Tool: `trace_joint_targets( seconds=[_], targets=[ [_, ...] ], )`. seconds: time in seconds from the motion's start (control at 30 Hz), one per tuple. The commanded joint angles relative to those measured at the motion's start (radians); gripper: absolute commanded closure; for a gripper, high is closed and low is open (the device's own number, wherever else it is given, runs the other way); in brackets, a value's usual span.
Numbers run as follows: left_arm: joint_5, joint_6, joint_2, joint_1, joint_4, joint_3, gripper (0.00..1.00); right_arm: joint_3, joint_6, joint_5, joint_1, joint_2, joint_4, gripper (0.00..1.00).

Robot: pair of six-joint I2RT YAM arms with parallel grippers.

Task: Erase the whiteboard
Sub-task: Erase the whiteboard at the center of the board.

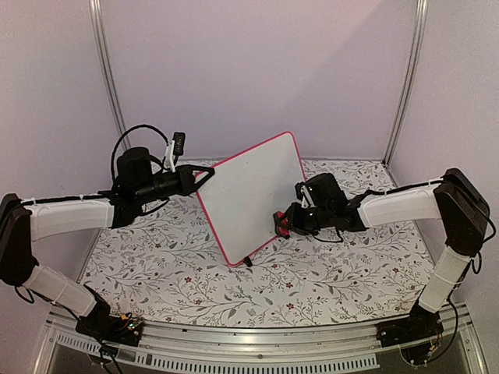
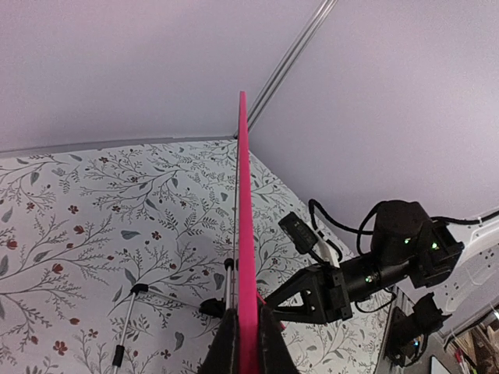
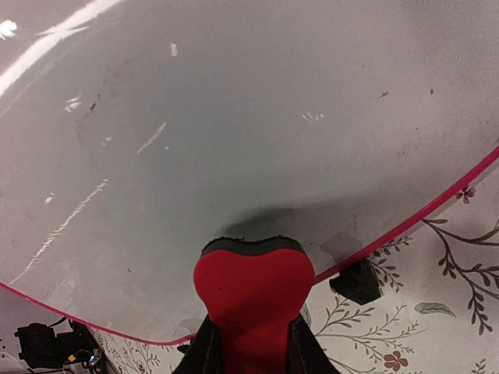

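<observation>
My left tool [image 1: 205, 178] pinches the whiteboard [image 1: 253, 195] by its edge, tilted over the counter [image 1: 156, 257], while my right tool [image 1: 284, 223] grips the red eraser [image 3: 251, 284] at a face I judge nearly clean.

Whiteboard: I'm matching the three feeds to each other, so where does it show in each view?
Top external: whiteboard at centre, tilted, face to camera.
Left wrist: edge-on, a pink strip rising from bottom centre.
Right wrist: its white face fills most of the frame.
Shared landmark: the floral table cover under it.
</observation>
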Motion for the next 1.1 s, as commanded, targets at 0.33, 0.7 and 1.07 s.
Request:
trace_joint_targets(
  seconds=[0.33, 0.7, 1.07],
  targets=[
    [0.04, -0.009, -0.032, -0.019, 0.048, 0.028, 1.0, -0.017, 0.143, -0.191, -0.022, 0.138, 0.19, 0.78],
    [0.045, -0.011, -0.027, -0.019, 0.051, 0.028, 1.0, -0.088, 0.24, -0.346, -0.002, 0.209, 0.441, 0.79],
    [0.046, -0.011, -0.026, -0.018, 0.053, 0.028, 1.0, -0.048, 0.263, -0.369, 0.064, 0.222, 0.428, 0.79]
  ],
)
